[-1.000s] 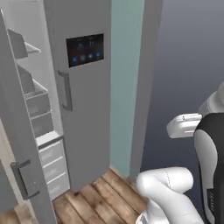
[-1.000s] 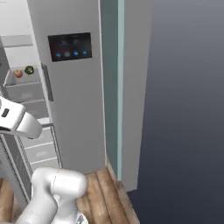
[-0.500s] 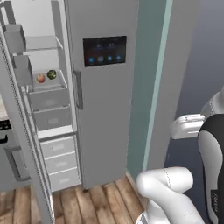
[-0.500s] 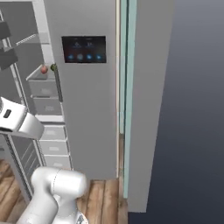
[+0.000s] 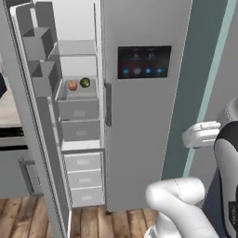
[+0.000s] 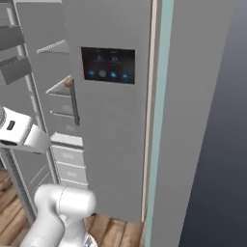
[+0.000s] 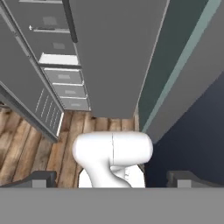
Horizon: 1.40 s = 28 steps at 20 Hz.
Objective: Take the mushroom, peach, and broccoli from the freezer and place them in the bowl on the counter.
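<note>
The freezer (image 5: 79, 107) stands open at the left, tall and narrow with a white interior. On one of its middle shelves lie the peach (image 5: 72, 85) and, just right of it, the dark green broccoli (image 5: 85, 82). A sliver of the peach (image 6: 68, 83) peeks past the wide door's edge in the right base view. The mushroom is out of view, and a sliver of the bowl shows at the far left edge of the left base view. A beige strip of counter (image 5: 10, 109) shows at the far left. My gripper (image 7: 112, 180) is open, holds nothing, and points down over the floor in front of the fridge, far from the shelf.
The freezer's door (image 5: 32, 93) swings out to the left with grey bins on it. Right of the freezer is the wider grey door with a dark dispenser panel (image 5: 143, 62). Drawers (image 5: 83, 179) fill the freezer's lower part. A wooden floor (image 5: 28, 218) runs below.
The whole picture has shifted, so the camera has moved with the base: the freezer's shelves now face the left base view more squarely and closer. The arm's pose looks unchanged, gripper still open.
</note>
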Available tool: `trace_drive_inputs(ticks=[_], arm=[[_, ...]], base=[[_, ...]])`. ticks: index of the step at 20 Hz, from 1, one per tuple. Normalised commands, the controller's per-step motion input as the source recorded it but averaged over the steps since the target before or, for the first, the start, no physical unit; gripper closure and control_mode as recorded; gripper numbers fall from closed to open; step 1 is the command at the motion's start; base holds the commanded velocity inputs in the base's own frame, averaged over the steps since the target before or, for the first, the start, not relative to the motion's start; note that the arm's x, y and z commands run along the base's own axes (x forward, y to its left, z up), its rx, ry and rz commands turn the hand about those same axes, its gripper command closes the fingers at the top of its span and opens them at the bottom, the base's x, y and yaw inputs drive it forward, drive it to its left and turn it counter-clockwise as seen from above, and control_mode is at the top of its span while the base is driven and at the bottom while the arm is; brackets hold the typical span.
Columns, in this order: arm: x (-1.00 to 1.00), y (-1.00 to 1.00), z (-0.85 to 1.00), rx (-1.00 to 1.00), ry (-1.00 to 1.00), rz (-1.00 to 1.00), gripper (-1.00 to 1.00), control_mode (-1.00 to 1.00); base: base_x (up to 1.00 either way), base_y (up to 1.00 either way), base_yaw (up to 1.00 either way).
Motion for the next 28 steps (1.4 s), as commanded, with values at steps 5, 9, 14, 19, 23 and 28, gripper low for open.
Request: trace_drive_inputs(ticks=[5, 9, 14, 19, 23, 28], arm=[[0.00, 0.00, 0.00, 0.00, 0.00, 0.00, -1.00, 1.00], [0.00, 0.00, 0.00, 0.00, 0.00, 0.00, -1.00, 1.00], [0.00, 0.00, 0.00, 0.00, 0.00, 0.00, -1.00, 1.00], [0.00, 0.00, 0.00, 0.00, 0.00, 0.00, -1.00, 1.00], [0.00, 0.00, 0.00, 0.00, 0.00, 0.00, -1.00, 1.00], [0.00, 0.00, 0.00, 0.00, 0.00, 0.00, -1.00, 1.00]], base=[[0.65, 0.00, 0.27], [0.61, 0.00, 0.13], [0.56, 0.00, 0.06], [0.43, 0.14, 0.00], [0.42, 0.42, 0.00], [0.27, 0.41, 0.00]])
